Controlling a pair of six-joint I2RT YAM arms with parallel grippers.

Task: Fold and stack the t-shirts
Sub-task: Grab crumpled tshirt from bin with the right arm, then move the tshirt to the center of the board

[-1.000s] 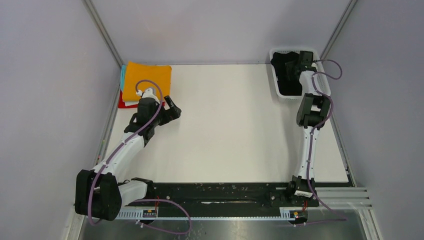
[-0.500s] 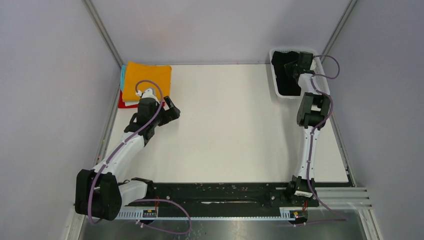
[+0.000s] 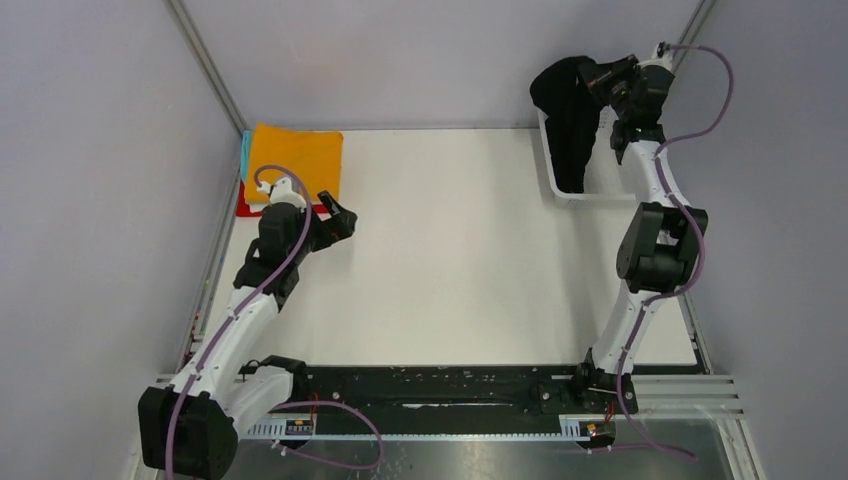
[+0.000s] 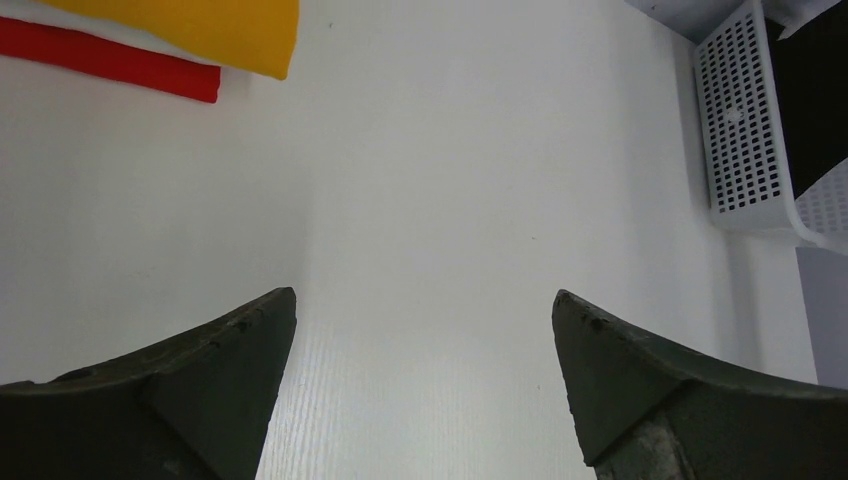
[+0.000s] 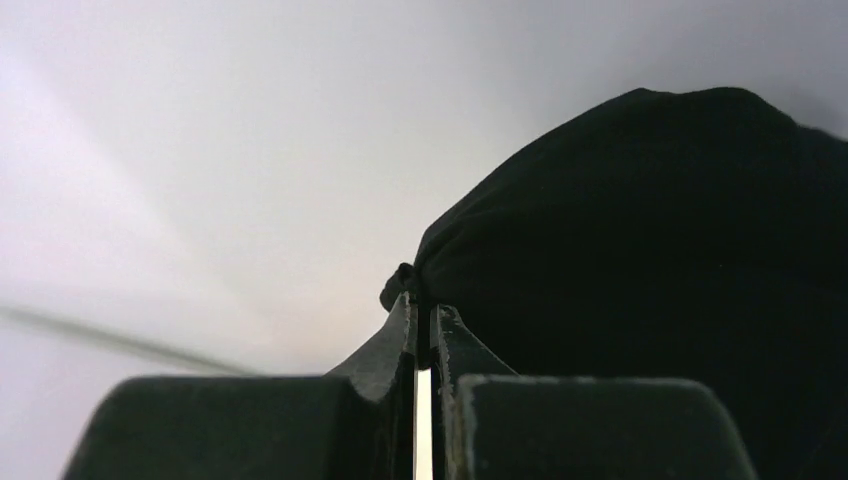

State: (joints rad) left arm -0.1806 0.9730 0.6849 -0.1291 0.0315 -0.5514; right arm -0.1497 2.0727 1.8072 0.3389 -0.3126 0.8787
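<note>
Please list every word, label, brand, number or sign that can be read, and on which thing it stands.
No text can be read.
The black t-shirt, the folded orange t-shirt and the white mesh basket bear no print.
Any marking on the small black box at the near rail is too small to read.

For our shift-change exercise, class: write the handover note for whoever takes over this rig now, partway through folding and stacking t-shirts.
Left gripper: open, empty, over the table beside the folded stack.
Right gripper: shut on the black t-shirt, held up, its tail hanging into the white mesh basket.
Done: that stack, orange t-shirt on top, far-left corner.
Left: fold the black one, add it.
</note>
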